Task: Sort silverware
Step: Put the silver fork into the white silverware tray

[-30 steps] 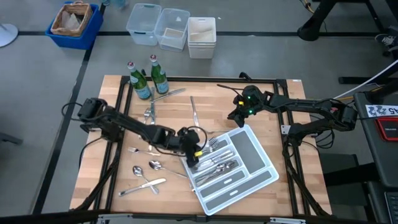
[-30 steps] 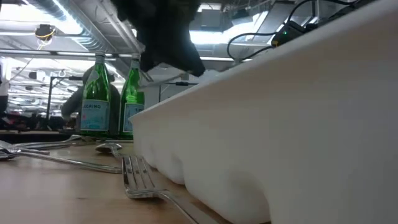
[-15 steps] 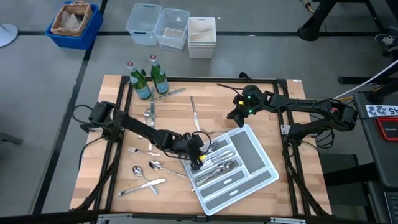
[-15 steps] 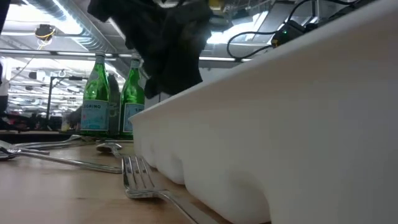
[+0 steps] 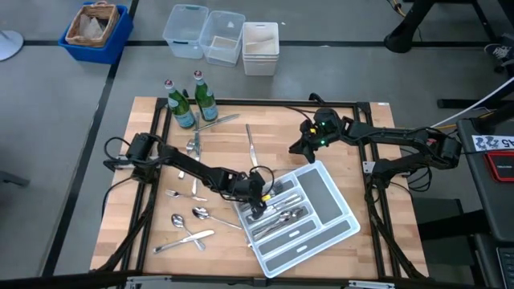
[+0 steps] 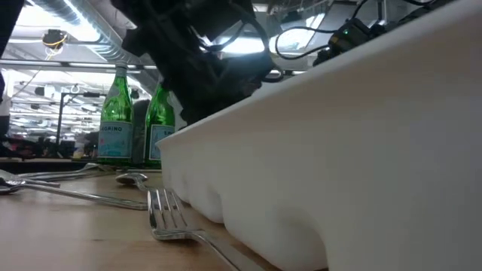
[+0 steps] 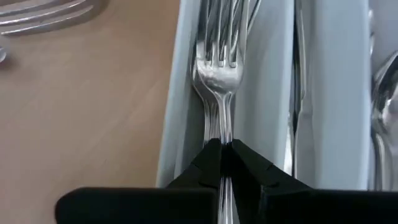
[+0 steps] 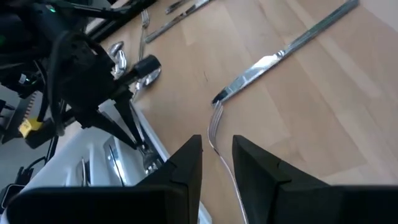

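Fork [image 7: 219, 74] lying lengthwise in the outermost narrow compartment of the white divided tray [image 5: 321, 193], tines pointing away from the left claw [image 7: 222, 148], which pinches its handle between nearly closed fingertips. A second ago this claw was already above the outermost compartment; it has since moved almost straight down and lowered the fork among the pieces already sorted there, and its fingers have begun to ease apart. Judged from this, one more fork is all but delivered, and release is the step in hand.

Further silverware waits on the desk [image 5: 152, 233]: spoons [image 5: 199, 213] and a knife [image 5: 185, 240] to the tray's left, a knife [image 5: 250, 143] nearer the two green bottles [image 5: 193, 100], and another fork [image 6: 162, 214] just beside the tray wall in the low view.

The right claw [image 5: 299, 144] hovers over bare desk beyond the tray's far corner, fingers parted by a narrow gap, holding nothing, with a knife [image 8: 286, 50] lying ahead of it.
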Controlling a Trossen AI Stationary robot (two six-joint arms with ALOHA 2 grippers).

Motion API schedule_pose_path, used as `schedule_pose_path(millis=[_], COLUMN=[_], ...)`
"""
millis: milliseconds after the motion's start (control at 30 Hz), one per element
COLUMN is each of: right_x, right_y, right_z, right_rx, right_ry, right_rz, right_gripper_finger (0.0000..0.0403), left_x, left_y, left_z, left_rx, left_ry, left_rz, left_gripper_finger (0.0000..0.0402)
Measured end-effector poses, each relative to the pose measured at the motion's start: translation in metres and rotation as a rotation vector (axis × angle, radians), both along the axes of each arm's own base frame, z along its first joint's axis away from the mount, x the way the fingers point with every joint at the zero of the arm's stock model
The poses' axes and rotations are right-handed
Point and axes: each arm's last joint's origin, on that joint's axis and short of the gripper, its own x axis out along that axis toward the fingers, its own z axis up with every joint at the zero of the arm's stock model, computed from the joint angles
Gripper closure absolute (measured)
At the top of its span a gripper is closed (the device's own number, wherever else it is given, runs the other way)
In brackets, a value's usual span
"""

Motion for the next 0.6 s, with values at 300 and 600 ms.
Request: schedule_pose_path(millis=[300,600], right_x=[0.001,0.018], right_y=[-0.001,0.016], right_z=[0.002,-0.009], right_rx=[-0.013,-0.155], right_ry=[-0.024,-0.037], right_rz=[-0.001,0.143], right_gripper_finger=[0.0310,0.0310], left_x=[0.001,-0.003], left_y=[0.002,0.011], left_z=[0.001,0.034], left_rx=[-0.092,-0.171], left_ry=[-0.009,-0.089], left_rz=[0.087,0.123], left_gripper_finger=[0.0304,0.0293])
